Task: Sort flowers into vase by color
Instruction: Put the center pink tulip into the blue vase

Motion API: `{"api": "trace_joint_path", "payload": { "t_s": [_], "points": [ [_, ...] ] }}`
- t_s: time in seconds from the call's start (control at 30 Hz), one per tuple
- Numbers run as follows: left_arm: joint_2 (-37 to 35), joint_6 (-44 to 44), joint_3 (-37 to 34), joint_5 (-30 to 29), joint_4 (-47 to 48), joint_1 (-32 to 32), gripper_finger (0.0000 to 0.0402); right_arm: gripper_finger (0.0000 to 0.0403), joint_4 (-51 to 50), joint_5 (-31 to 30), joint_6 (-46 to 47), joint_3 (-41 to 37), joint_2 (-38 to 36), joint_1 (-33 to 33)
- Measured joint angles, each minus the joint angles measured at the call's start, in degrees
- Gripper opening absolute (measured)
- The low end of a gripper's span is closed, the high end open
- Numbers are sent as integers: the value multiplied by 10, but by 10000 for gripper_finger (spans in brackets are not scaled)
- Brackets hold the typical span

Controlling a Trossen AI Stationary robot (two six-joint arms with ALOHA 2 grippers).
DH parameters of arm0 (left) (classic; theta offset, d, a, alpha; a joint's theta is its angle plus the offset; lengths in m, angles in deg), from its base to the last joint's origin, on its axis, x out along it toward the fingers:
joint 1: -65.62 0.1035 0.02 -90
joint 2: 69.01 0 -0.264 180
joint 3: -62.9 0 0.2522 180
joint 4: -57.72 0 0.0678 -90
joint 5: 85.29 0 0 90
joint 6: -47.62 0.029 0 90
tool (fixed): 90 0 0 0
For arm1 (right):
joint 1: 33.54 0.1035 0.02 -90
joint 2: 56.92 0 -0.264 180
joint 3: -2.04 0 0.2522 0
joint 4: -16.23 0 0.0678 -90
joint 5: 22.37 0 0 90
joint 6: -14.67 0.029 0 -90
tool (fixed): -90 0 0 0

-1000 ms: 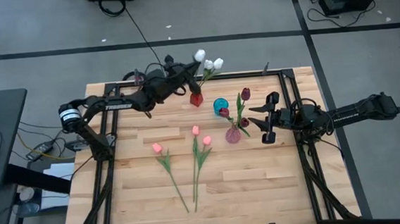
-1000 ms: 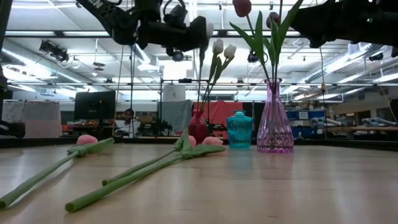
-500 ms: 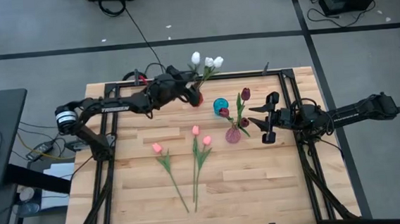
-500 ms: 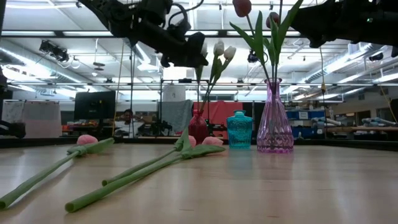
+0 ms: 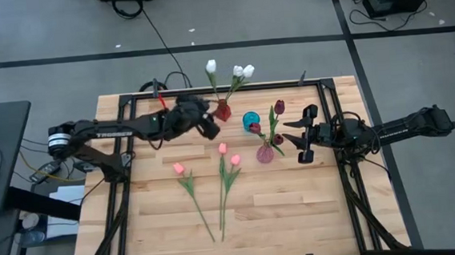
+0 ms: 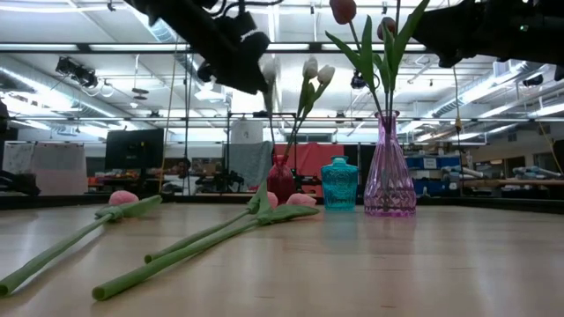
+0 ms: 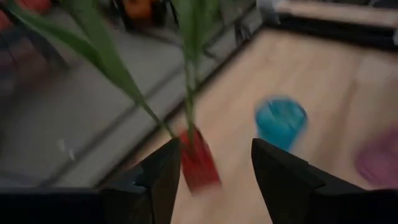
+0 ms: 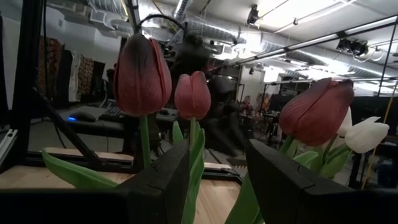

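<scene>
Overhead, three white tulips (image 5: 237, 72) stand in the red vase (image 5: 223, 111) at the table's (image 5: 298, 211) far edge, with the left gripper (image 5: 211, 129) open just beside that vase, holding nothing. Three maroon tulips (image 5: 278, 107) sit in the pink vase (image 5: 265, 153), the blue vase (image 5: 251, 121) between the two. Three pink tulips (image 5: 222, 149) lie flat on the wood. The right gripper (image 5: 299, 141) hovers open near the pink vase. From table height, the pink tulips lie in front and the vases stand behind. The left wrist view shows green stems in the red vase between parted fingers (image 7: 163, 180). The right wrist view shows maroon heads beyond spread fingers (image 8: 166, 180).
</scene>
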Motion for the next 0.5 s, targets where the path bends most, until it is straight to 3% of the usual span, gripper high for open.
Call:
{"api": "trace_joint_path", "payload": {
  "t_s": [0.17,0.37,0.5],
  "points": [
    [-5,-168,0,17,129,-58,203,169,0,0,0,0,0,0],
    [29,-402,0,124,217,-136,203,169,0,0,3,0,0,0],
    [61,-523,0,124,251,-177,203,169,2,-1,6,0,0,0]
  ]
}}
